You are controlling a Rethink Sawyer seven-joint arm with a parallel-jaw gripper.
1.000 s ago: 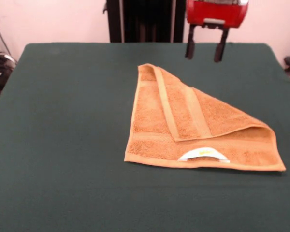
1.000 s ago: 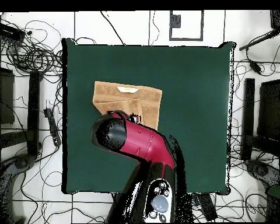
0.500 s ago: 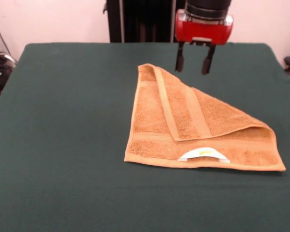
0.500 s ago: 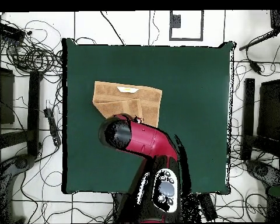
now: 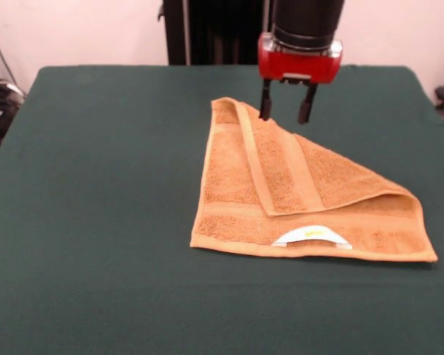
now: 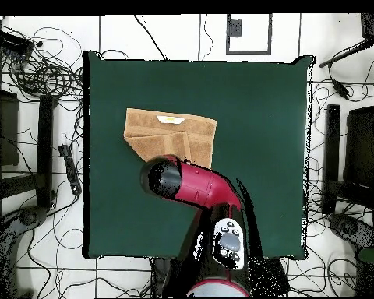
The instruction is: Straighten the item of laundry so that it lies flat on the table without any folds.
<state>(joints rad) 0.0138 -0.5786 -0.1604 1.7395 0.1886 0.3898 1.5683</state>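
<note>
The orange-tan towel (image 5: 296,196) lies on the dark green table (image 5: 96,185), right of centre in the front view. One corner is folded diagonally over it, making a triangular flap with border bands. A white label loop (image 5: 311,235) shows at its near edge. My gripper (image 5: 285,112) is open, its two black fingers pointing down just above the towel's far edge, near the folded flap's upper part. In the overhead view the towel (image 6: 163,132) shows left of centre, and the red arm (image 6: 194,183) covers its near side and hides the gripper.
The black pedestal (image 5: 222,29) stands behind the table's far edge. Cables and stands (image 6: 34,70) surround the table on the floor in the overhead view. Green cloth stretches wide to the left of the towel.
My gripper has come down and moved left in the front view, from above the table's far edge to just over the towel's far side. The towel has not moved.
</note>
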